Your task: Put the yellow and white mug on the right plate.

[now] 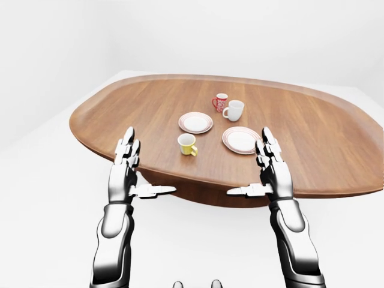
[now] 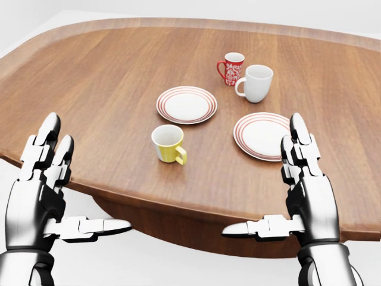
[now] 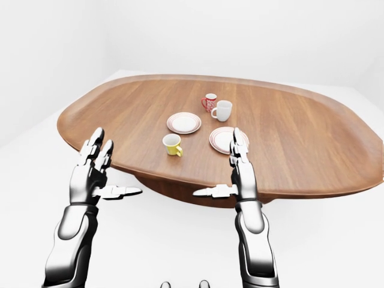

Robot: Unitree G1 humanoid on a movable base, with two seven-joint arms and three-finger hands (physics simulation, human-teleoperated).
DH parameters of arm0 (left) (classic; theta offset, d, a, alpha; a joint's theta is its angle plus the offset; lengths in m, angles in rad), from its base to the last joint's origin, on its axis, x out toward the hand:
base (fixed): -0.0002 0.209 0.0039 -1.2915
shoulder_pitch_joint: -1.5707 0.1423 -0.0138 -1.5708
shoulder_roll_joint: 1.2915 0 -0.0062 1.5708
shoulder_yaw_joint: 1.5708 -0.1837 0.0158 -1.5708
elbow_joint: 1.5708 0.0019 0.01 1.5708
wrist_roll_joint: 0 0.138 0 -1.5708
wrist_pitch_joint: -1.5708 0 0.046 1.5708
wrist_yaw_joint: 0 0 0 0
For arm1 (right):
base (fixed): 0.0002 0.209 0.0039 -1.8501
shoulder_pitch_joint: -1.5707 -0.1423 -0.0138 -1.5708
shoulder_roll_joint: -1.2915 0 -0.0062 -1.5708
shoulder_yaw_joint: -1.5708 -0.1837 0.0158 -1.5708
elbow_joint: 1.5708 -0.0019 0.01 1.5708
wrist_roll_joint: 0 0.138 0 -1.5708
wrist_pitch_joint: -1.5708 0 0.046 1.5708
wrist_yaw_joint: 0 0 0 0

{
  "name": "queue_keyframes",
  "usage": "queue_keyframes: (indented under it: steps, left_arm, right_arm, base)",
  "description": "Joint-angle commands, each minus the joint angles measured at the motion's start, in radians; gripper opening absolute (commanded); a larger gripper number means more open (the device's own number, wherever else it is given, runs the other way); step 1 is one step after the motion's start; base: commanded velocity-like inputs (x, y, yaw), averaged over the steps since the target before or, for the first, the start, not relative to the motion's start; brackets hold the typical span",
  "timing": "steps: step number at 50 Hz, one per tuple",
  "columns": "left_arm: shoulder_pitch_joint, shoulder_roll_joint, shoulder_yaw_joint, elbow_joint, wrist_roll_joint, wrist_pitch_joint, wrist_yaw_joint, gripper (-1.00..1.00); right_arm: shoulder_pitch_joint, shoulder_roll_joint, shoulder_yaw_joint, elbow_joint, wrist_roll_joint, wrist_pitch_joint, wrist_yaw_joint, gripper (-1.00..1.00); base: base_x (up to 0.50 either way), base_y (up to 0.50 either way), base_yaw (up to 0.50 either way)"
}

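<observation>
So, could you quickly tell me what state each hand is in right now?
Left hand: open, holding nothing.
Right hand: open, holding nothing.

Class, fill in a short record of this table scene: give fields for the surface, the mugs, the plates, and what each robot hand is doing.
surface: oval wooden table
target mug: yellow and white mug, upright, on the table, on neither plate
other mugs: red patterned mug and white mug, side by side
plates: left plate and right plate, both bare
left hand: open, holding nothing
right hand: open, holding nothing
</observation>
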Motion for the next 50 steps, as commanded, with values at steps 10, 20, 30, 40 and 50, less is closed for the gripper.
queue_keyframes:
  steps: [10,20,30,40,50]
  left_arm:
    - [0.005,-0.002,0.0,-0.018,0.001,0.0,-0.004,0.91]
    - [0.01,-0.003,-0.004,-0.022,0.004,0.0,-0.005,0.91]
    - [0.009,-0.003,-0.003,-0.016,0.004,0.0,-0.006,0.91]
    - [0.006,-0.003,-0.004,-0.017,0.003,0.0,-0.005,0.91]
    - [0.009,-0.003,-0.005,-0.023,0.004,0.0,-0.005,0.91]
  right_arm:
    - [-0.002,0.004,0.01,0.006,-0.031,0.0,-0.006,1.0]
    - [0.007,0.006,-0.01,-0.032,0.081,0.0,0.027,1.0]
    - [0.009,0.003,-0.003,-0.032,0.076,0.0,0.026,1.0]
    - [0.005,0.002,-0.007,-0.022,0.076,0.0,0.029,1.0]
    - [0.01,0.002,-0.002,-0.034,0.072,0.0,0.031,1.0]
  base:
    - [0.0,0.01,0.4]
    - [0.24,0.08,0.0]
    - [0.47,0.16,0.0]
    - [0.47,0.16,0.0]
    - [0.47,0.16,0.0]
